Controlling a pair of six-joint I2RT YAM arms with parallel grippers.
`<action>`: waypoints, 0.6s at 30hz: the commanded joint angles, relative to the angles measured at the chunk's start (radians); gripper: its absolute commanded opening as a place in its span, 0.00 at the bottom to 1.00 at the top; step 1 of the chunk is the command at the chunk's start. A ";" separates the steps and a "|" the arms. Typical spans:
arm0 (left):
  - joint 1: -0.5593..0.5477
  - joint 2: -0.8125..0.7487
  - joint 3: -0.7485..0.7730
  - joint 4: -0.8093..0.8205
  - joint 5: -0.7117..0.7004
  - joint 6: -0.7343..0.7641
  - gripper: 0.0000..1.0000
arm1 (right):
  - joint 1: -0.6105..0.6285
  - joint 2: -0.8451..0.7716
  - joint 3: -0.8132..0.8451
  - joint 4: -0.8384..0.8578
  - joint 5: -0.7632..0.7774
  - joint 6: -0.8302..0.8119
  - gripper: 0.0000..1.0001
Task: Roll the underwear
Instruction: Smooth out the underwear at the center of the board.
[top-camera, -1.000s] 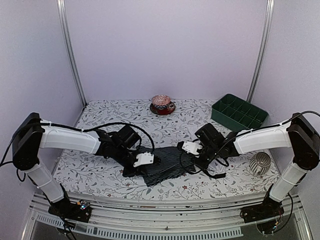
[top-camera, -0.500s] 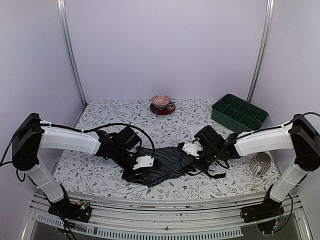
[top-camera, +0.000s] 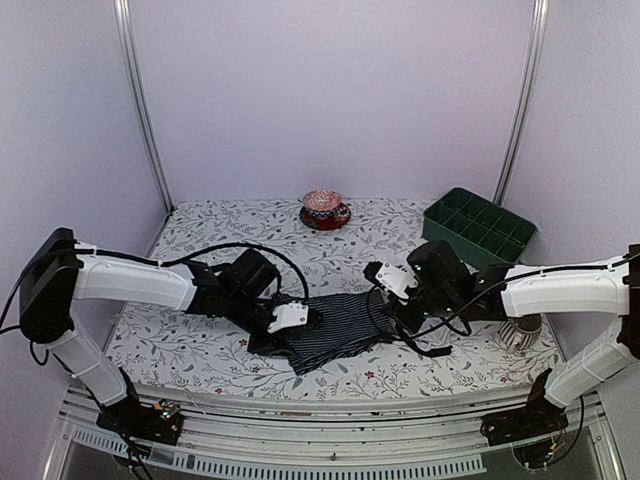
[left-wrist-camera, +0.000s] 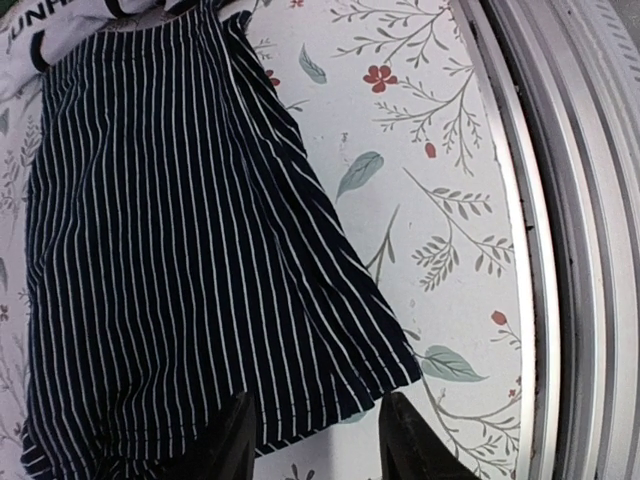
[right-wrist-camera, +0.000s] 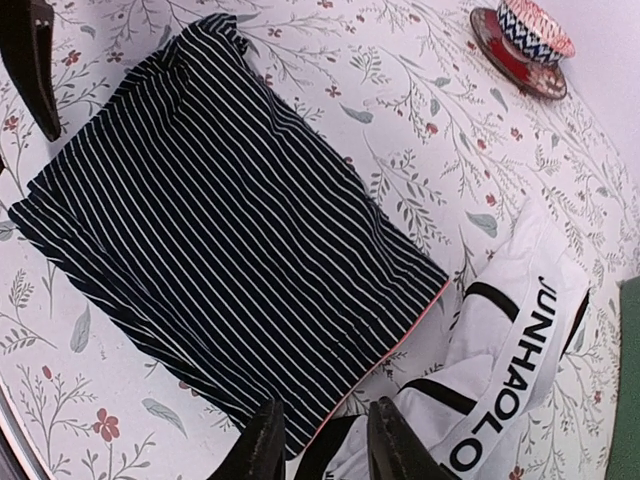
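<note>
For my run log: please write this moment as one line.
left tool: open | right tool: open | black grey-striped cloth briefs: flat, unrolled | white black-trimmed cloth briefs: crumpled beside

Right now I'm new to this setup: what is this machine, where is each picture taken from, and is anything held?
These are two robot arms bolted at the near table edge: left arm and right arm. The wide picture comes from a camera above and behind them; the other two from cameras on their wrists. On the flowered table lie striped briefs flat, white briefs crumpled beside them, a cup on a saucer and a green tray farther back. The left gripper and right gripper both stand open at the striped briefs' edges, holding nothing.
</note>
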 joint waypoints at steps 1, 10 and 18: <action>0.001 0.053 0.013 0.043 -0.024 -0.026 0.43 | 0.006 0.106 0.041 -0.009 0.000 0.066 0.25; -0.051 0.071 -0.046 0.084 -0.082 0.001 0.58 | 0.008 0.254 0.046 -0.041 -0.041 0.100 0.20; -0.095 0.098 -0.066 0.104 -0.189 -0.004 0.67 | 0.009 0.271 0.037 -0.120 -0.048 0.127 0.13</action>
